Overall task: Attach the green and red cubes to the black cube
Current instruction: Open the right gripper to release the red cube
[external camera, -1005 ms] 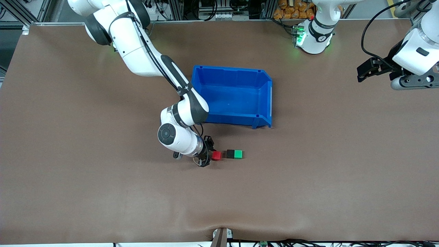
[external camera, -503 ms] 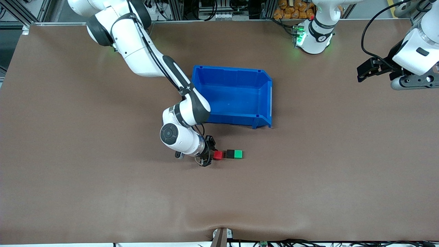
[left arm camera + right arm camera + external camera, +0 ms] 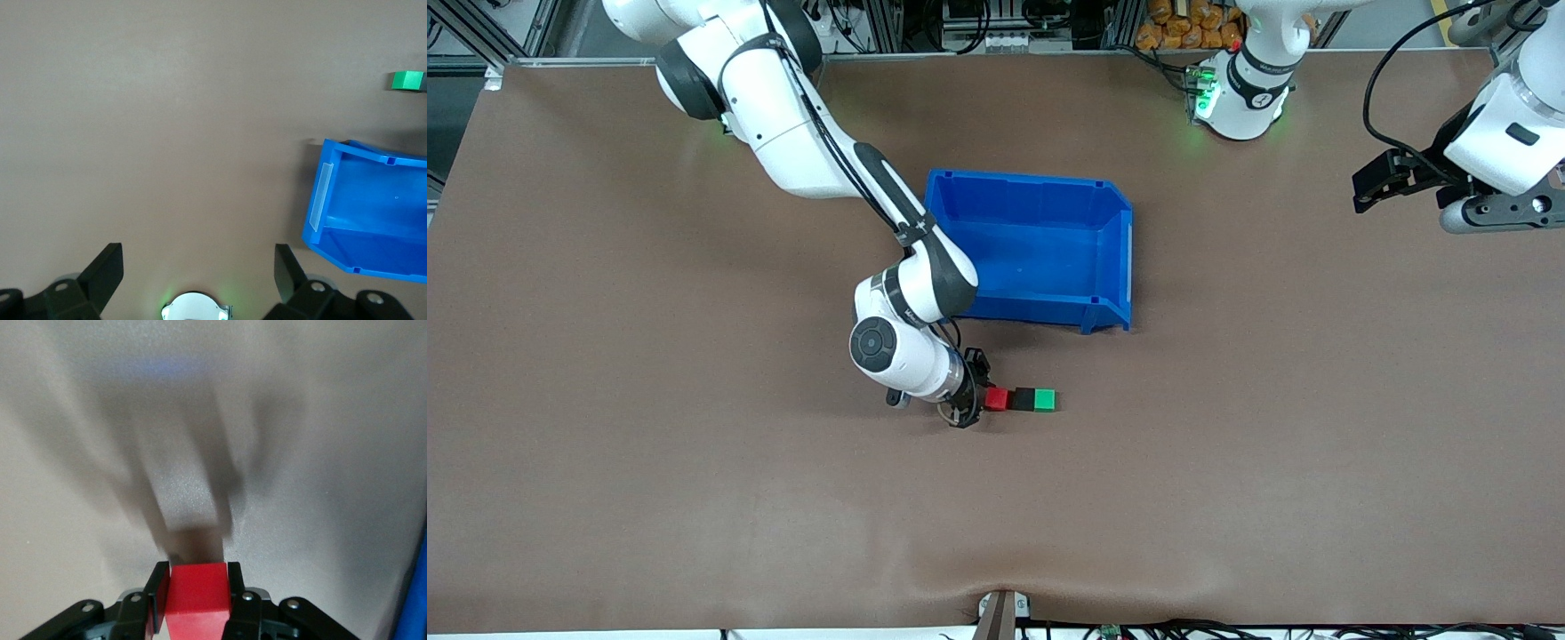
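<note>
Brown matte covering is spread over the whole table (image 3: 649, 462), with metal framing and cables seen along the edge where the two robot bases stand. Near the middle of the table a large blue plastic bin (image 3: 1040, 249) is set, with one open, sloped side turned toward the left arm's end.

Nearer to the front camera than the bin, three small cubes are lined up in a row on the table. A small matte black cube (image 3: 1024, 399) sits in the middle. A small green cube (image 3: 1044, 400) is pressed against it on the side toward the left arm's end. A small red cube (image 3: 996, 399) is seen touching it on the side toward the right arm's end.

The red cube is clamped between the closed fingers of the right gripper (image 3: 976, 397), which is brought low to the table at the right arm's end of the row. In the right wrist view the red cube (image 3: 197, 597) is seen gripped on two sides by the black finger pads (image 3: 159, 593).

The left gripper (image 3: 1374, 182) is held in the air over the left arm's end of the table, where that arm waits. Its fingers (image 3: 107, 270) are spread wide apart and nothing is held between them.
</note>
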Tool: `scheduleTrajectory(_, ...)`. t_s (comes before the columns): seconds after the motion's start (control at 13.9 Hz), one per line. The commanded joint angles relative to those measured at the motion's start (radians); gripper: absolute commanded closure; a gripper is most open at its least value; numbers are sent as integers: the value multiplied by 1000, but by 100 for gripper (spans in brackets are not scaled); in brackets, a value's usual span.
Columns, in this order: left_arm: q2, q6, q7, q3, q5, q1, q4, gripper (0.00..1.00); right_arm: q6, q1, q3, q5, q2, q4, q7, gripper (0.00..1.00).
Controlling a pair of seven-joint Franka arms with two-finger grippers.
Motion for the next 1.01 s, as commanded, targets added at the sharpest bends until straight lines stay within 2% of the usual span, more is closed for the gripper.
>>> scheduleTrajectory(0.0,-4,-5,24,1,-3,3,4,0,27,18,-9,18,35,40,26,100)
scheduleTrajectory(0.86,-7,-6,24,-1,-3,2,3,0,27,26,-9,17,44,46,27,100)
scheduleTrajectory(0.93,-7,-6,24,-2,-3,2,3,0,27,26,-11,15,44,46,26,92)
